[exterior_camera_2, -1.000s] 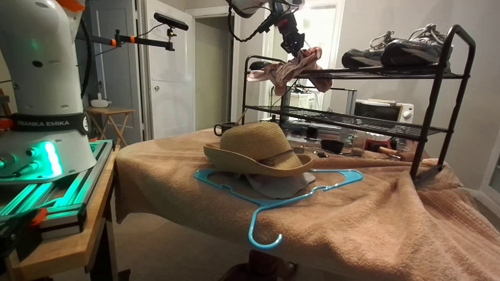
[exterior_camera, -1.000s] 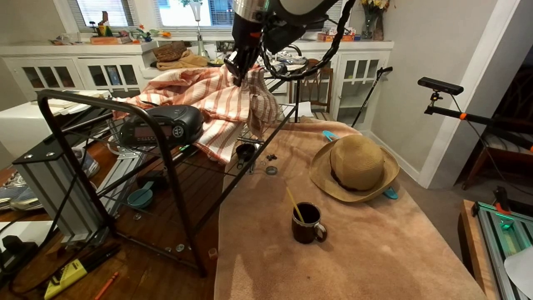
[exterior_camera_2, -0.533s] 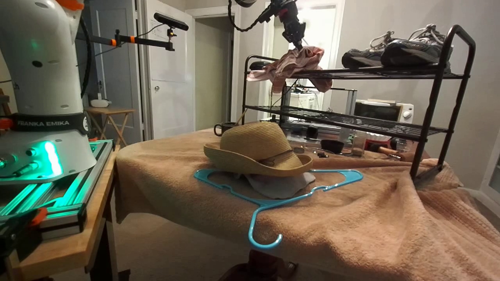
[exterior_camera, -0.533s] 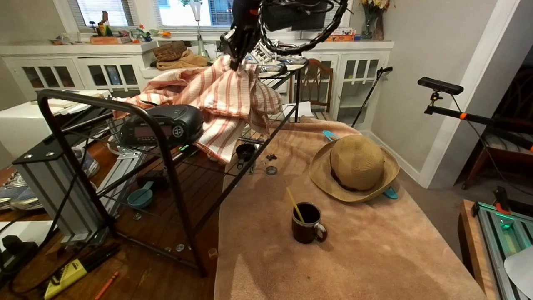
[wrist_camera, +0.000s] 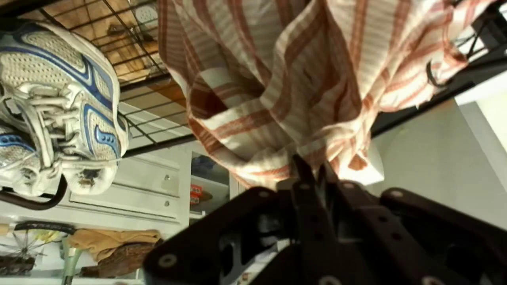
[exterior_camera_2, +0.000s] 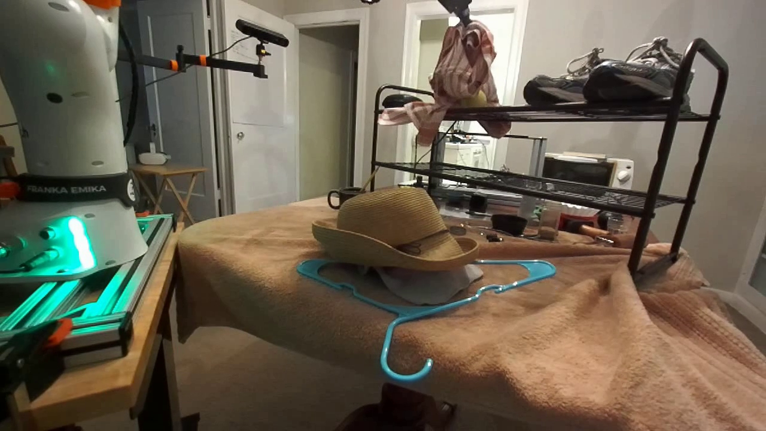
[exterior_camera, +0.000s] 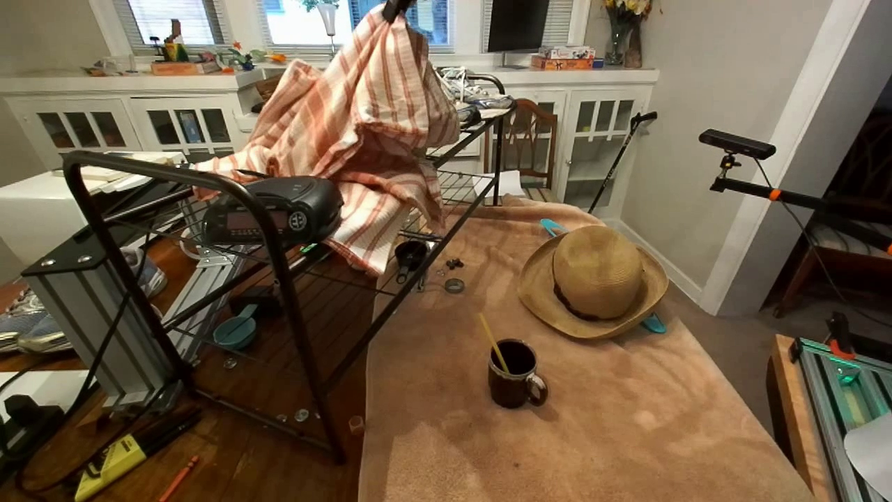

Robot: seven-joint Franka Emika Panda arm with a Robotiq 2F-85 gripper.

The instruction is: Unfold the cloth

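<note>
The cloth (exterior_camera: 348, 129), salmon-pink and cream striped, hangs rumpled and bunched from my gripper (exterior_camera: 392, 14) above the black wire rack. Its lower part lies on the rack's top shelf, and a corner hangs over the shelf's side. In an exterior view the cloth (exterior_camera_2: 462, 66) hangs from the fingertips (exterior_camera_2: 463, 20) at the top of the picture. In the wrist view my gripper (wrist_camera: 311, 164) has its fingers nearly together, pinching the cloth (wrist_camera: 305, 75) at its upper end. The pinched fabric between the fingertips is mostly hidden. Most of the arm is out of view.
The black rack (exterior_camera: 293, 328) bears a clock radio (exterior_camera: 272, 213) beside the cloth and shoes (exterior_camera_2: 622, 81) at its far end. A straw hat (exterior_camera: 599, 272), a brown mug (exterior_camera: 512, 383) and a blue hanger (exterior_camera_2: 413, 311) are on the blanket-covered table (exterior_camera: 592, 432).
My gripper has risen well above the rack with the cloth pinched in it. The cloth's middle has lifted off the shelf into a tall hanging bunch, while its lower ends stay on the rack.
</note>
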